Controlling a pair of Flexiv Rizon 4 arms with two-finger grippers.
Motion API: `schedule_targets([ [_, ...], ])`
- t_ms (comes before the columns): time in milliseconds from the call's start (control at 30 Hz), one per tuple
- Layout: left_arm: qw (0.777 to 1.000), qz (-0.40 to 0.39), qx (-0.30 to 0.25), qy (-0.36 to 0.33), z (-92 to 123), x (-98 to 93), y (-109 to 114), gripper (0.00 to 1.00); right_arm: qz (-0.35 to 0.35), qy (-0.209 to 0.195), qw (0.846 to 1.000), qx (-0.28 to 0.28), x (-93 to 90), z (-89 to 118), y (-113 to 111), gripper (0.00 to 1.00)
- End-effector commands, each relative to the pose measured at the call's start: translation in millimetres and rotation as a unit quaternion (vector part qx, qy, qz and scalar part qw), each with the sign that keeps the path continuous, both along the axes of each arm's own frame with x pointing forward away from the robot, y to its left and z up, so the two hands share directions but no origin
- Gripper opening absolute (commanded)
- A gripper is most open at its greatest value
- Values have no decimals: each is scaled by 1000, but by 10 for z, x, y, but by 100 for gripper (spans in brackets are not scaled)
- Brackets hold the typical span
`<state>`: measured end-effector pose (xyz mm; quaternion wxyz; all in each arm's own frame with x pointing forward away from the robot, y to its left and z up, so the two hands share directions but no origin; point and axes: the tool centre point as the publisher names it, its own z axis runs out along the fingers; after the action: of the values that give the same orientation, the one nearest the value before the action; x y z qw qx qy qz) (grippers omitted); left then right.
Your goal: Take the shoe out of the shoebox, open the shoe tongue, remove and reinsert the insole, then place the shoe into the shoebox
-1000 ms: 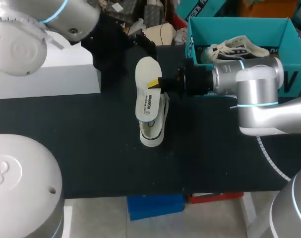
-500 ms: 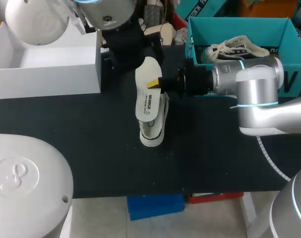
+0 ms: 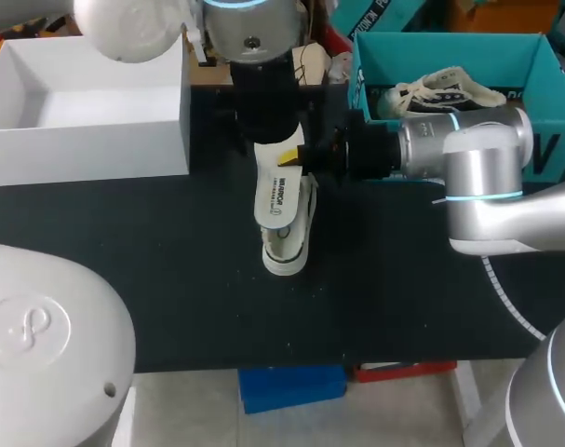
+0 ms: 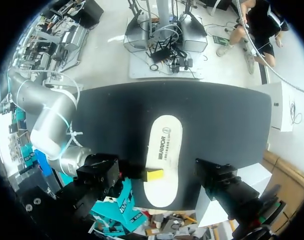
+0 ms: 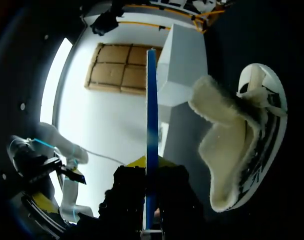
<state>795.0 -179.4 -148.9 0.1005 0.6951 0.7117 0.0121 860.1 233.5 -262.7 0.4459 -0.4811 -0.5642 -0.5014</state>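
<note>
My right gripper (image 3: 293, 156) is shut on one edge of the white insole (image 3: 276, 191), holding it over the black table. Its near end reaches the opening of the white shoe (image 3: 288, 253) below. In the right wrist view the insole (image 5: 150, 125) shows edge-on as a blue line between the fingers, and beside it lies the shoe (image 5: 259, 135) with its fleecy tongue folded out. My left gripper (image 3: 263, 116) hangs open above the insole's far end. The left wrist view looks down on the insole (image 4: 164, 155), with one black finger (image 4: 219, 180) on each side of it. The white shoebox (image 3: 87, 140) stands at the back left.
A teal box (image 3: 543, 65) holding another shoe stands at the back right, just behind my right arm. The black table (image 3: 152, 279) stretches out in front of the shoe and to its left.
My left arm has swung in from the back left and now stands over the insole's far end. The right arm, insole and shoe have stayed put.
</note>
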Motion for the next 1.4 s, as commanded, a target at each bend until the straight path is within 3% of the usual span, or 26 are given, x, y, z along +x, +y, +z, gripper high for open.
schedule_targets([
  [33,999,7,53,7,-66,31,-77,100,-1,0,1000,-2,-4,1,7,0],
  [500,998,-30,45,19,-308,-17,-84,100,-1,0,1000,-2,-4,1,7,0],
  [800,998,-37,50,14,-360,69,-55,100,-1,0,1000,-2,-4,1,7,0],
  [1033,998,-35,47,9,-336,287,-22,100,-1,0,1000,-2,-4,1,7,0],
  [1400,999,-26,43,13,-332,838,-28,100,-1,0,1000,-2,-4,1,7,0],
])
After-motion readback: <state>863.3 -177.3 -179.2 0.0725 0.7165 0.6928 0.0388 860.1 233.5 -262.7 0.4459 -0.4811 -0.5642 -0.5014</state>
